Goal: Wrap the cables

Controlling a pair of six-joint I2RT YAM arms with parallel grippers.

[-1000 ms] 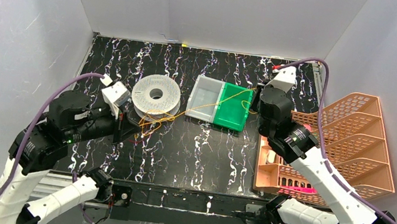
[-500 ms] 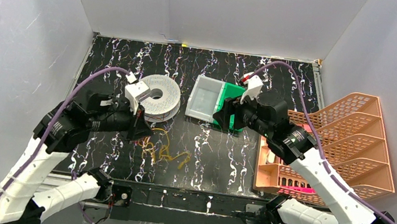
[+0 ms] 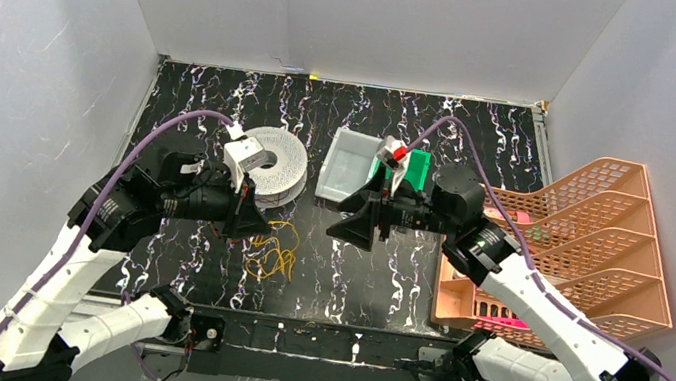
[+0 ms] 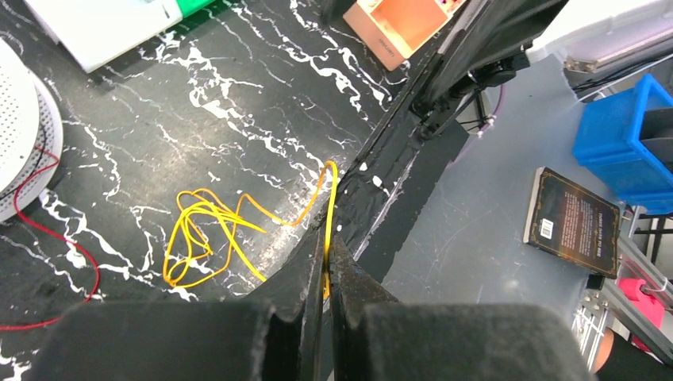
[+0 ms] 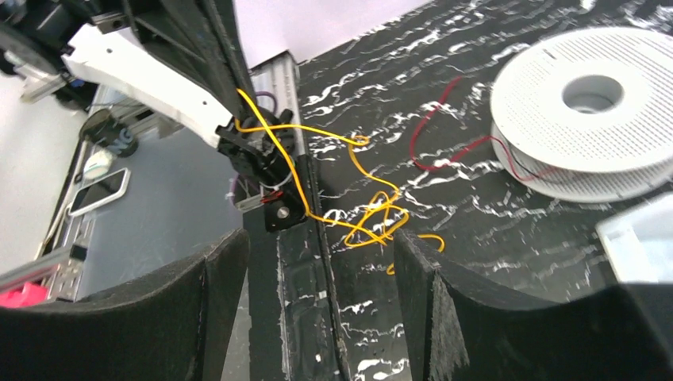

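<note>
A thin yellow cable (image 3: 271,257) lies in a loose tangle on the black marbled table, in front of the white round spool (image 3: 272,163). My left gripper (image 3: 253,226) is shut partway along this yellow cable (image 4: 328,208), which rises from the tangle (image 4: 202,234) into the pinched jaws (image 4: 325,248). A thin red cable (image 4: 59,236) runs from the spool (image 4: 20,135) across the table. My right gripper (image 3: 351,232) hovers to the right of the tangle, open and holding nothing (image 5: 321,238). The yellow tangle (image 5: 373,220), red cable (image 5: 444,143) and spool (image 5: 587,119) lie ahead of it.
A white and green box (image 3: 352,167) sits behind the right gripper. An orange mesh organizer (image 3: 598,250) stands at the table's right edge. The table's front rail (image 3: 311,340) runs just below the tangle. Grey walls enclose the table on three sides.
My right gripper opened and let go of the yellow cable, then swung left and nearer. The stretched cable dropped into a tangle on the table. My left arm moved right, still gripping.
</note>
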